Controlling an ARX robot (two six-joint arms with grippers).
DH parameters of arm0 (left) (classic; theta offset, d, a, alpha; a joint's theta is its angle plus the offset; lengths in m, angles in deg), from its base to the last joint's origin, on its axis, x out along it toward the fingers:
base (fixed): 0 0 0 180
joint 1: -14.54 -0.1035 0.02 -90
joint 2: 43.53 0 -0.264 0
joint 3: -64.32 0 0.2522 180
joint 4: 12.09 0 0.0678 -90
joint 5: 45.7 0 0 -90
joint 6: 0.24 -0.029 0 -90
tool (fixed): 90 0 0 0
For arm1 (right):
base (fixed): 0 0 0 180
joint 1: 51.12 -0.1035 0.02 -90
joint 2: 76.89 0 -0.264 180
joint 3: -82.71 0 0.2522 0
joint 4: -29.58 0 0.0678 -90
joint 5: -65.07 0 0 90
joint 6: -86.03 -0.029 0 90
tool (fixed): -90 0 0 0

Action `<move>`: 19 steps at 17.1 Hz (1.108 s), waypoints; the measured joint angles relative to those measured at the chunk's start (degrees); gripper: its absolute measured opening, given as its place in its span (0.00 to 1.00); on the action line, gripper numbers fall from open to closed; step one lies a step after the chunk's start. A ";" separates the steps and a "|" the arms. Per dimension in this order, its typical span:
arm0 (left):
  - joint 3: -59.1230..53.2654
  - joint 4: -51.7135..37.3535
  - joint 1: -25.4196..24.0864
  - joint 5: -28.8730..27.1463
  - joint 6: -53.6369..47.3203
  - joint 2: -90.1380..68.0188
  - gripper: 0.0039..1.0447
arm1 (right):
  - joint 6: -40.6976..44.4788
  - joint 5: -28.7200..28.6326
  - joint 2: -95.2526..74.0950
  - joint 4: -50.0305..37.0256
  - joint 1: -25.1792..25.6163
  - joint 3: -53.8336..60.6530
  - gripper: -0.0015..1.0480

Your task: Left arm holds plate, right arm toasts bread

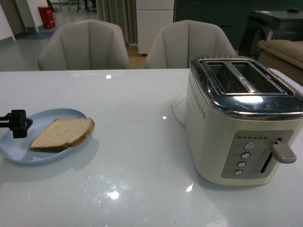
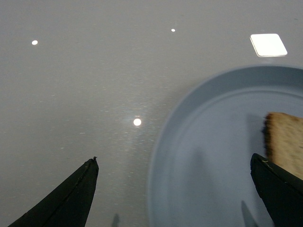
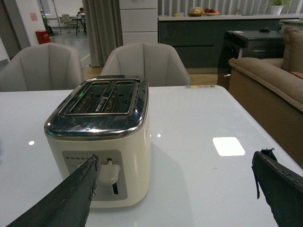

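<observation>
**ENTRY: ONE BREAD SLICE, ON PLATE, NOT YET TOASTED**

**Bread** (image 1: 64,134): One slice with tan crumb, a darker crust and one straight cut edge. It lies flat on the plate, and its crust end reaches over the rim on the toaster side. You should find it light, soft and easily crushed or crumbled. Pinch it gently across its flat faces at that overhanging end.

**Plate** (image 1: 16,150): Pale blue and shallow, at the bench's left side, well short of the far edge. It is probably stiff and smooth, and likely to skate on the glossy bench (image 1: 142,156). Take it by the rim.

**Left hand** (image 2: 175,191): Its fingers are apart and astride the plate's rim, one over the bare bench and one over the plate just beside the bread. It is clamped on nothing.

**Right hand** (image 3: 175,194): Its fingers are apart and it is empty. It faces the toaster's lever side.

**Toaster** (image 1: 213,127): Cream with a chrome top, standing at the bench's right side, well apart from the plate. Both slots (image 1: 244,78) look empty.
</observation>
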 joint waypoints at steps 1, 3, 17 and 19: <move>0.59 -0.79 -0.66 0.20 0.63 -0.74 0.94 | 0.00 0.00 0.00 0.00 0.00 0.00 0.94; 1.79 -0.92 -1.97 1.38 1.64 -1.92 0.94 | 0.00 0.00 0.00 0.00 0.00 0.00 0.94; 6.12 -3.50 -1.09 5.31 2.23 -9.22 0.41 | 0.00 0.00 0.00 0.00 0.00 0.00 0.94; 6.12 -3.65 -0.81 5.46 3.10 -9.22 0.29 | 0.00 0.00 0.00 0.00 0.00 0.00 0.94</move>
